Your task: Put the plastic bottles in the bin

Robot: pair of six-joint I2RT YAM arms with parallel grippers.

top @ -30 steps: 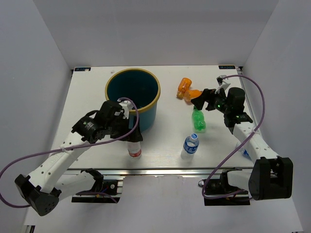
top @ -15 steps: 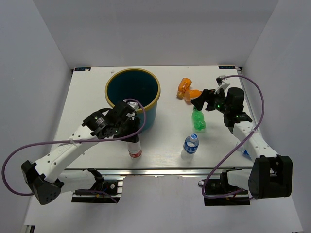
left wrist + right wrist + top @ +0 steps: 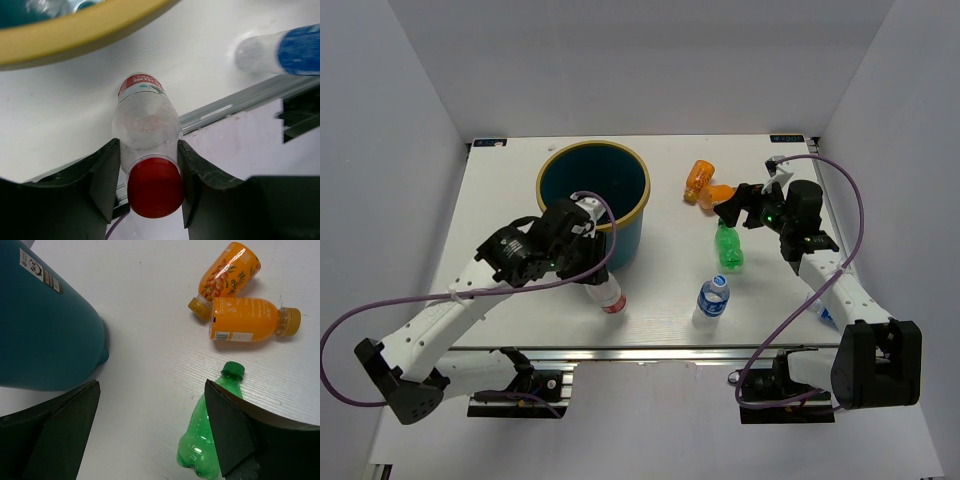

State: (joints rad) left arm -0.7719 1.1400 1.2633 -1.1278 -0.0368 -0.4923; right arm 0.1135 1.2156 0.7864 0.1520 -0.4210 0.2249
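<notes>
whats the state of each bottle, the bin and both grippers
red-capped bottle: tilted, capped, gripped near its neck
left gripper: shut on that bottle
blue-label bottle: upright, capped
green bottle: lying down, capped
orange bottles: lying down, capped
bin: upright, open top
right gripper: open, empty

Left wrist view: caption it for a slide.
Left gripper grips a red-capped clear bottle near the yellow-rimmed bin.

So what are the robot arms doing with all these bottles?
The left gripper holds a red-capped bottle by its neck, right beside the blue bin. The right gripper is open, hovering above a green bottle and two orange bottles lying on the table. None of these is in the bin yet.
</notes>
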